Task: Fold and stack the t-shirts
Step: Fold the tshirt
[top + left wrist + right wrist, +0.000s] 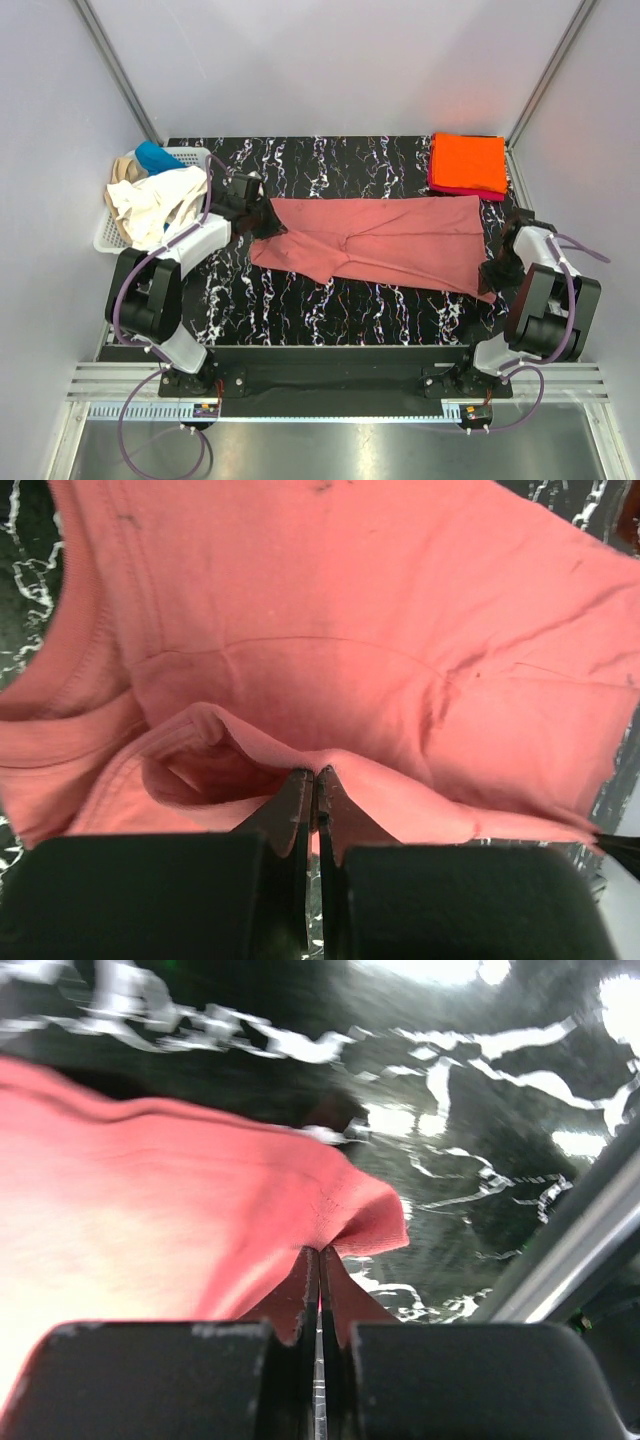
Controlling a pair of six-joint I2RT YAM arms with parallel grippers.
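Observation:
A dusty salmon-pink t-shirt (385, 240) lies stretched lengthwise across the black marbled table (330, 310). My left gripper (262, 222) is shut on its left end, pinching a fold of cloth (315, 760) beside the collar. My right gripper (492, 275) is shut on the shirt's right corner (350, 1210). A folded bright orange t-shirt (468, 162) lies on a folded magenta one (465, 190) at the back right. Cream-white (160, 205), tan (122, 168) and blue (157, 157) t-shirts spill from the basket at the left.
The white plastic lattice basket (108, 235) stands at the table's left edge. Grey walls close in on both sides and the back. A metal frame rail (570, 1250) runs close to the right gripper.

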